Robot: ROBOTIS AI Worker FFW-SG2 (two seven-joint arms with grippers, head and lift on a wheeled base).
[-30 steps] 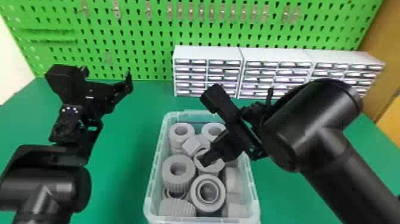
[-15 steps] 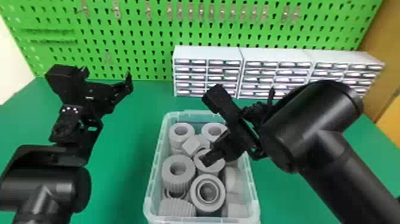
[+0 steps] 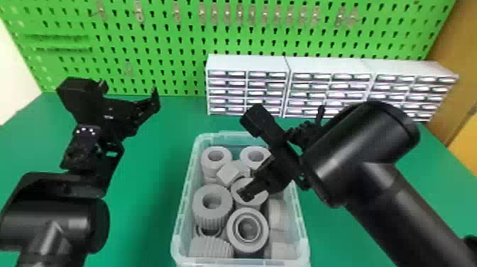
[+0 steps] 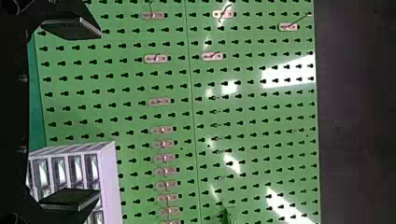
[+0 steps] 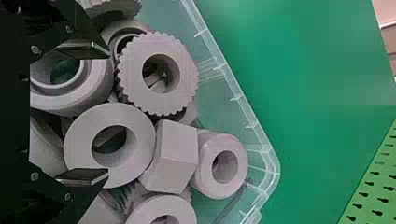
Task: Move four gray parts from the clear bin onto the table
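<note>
Several gray parts (image 3: 232, 229), ringed, ribbed and angular, are lying in the clear bin (image 3: 179, 245) and awaiting transfer.

Step in hand: picking, by all appearances; the right gripper (image 5: 95, 113) is hanging low over the stock.

Right claw: two flat fingers, standing well apart, gripping nothing. One is overlapping the plain ring (image 5: 78, 140) in the wrist view — whether it is touching, I cannot tell. Neighboring pieces: the ribbed ring (image 5: 189, 74) and the angular block (image 5: 180, 140), the latter leaning close against the plain ring.

Left gripper (image 3: 129, 88): likewise spread wide, holding nothing, waiting over on the left.

Next move, in judgement: the right claw is needing to line its fingers up around one ring's wall or sides, then close, lift over the rim and set down on the table (image 3: 142, 220) — crowding by neighbors is posing the chief risk.
</note>
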